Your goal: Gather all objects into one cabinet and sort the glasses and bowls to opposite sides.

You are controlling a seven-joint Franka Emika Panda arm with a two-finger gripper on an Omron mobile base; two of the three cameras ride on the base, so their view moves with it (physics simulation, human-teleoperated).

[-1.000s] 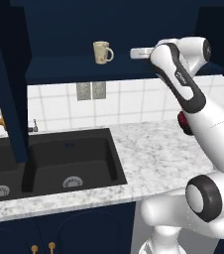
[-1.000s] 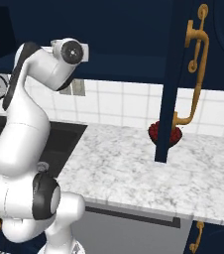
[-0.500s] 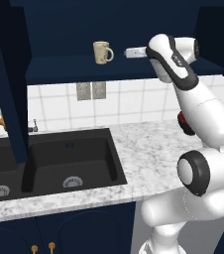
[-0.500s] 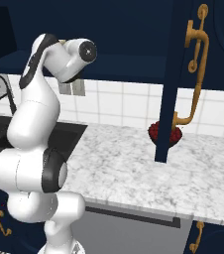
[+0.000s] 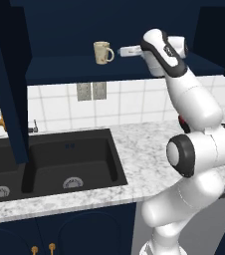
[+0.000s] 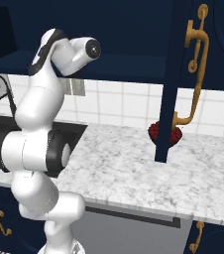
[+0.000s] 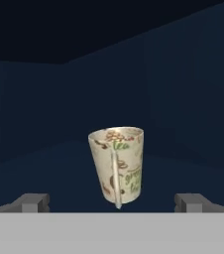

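My gripper (image 5: 123, 51) spread wide, level with cream mug (image 5: 102, 52) standing upright mid-shelf in navy cabinet (image 5: 84, 69), not touching. Handle faces me: fingertip may strike it, tip mug. Bowl (image 6: 164, 133) on counter (image 6: 134, 168) behind open door, far from shelf.

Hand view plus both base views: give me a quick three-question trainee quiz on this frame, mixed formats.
1. True or false: the mug stands upright on the cabinet shelf.
2. Multiple choice: the gripper jaws are A) shut on the mug, B) open, with the mug ahead between them, C) shut on nothing.
3. Fill in: the bowl sits on the ____, partly hidden by the cabinet door.

Key: 1 true; 2 B; 3 counter.
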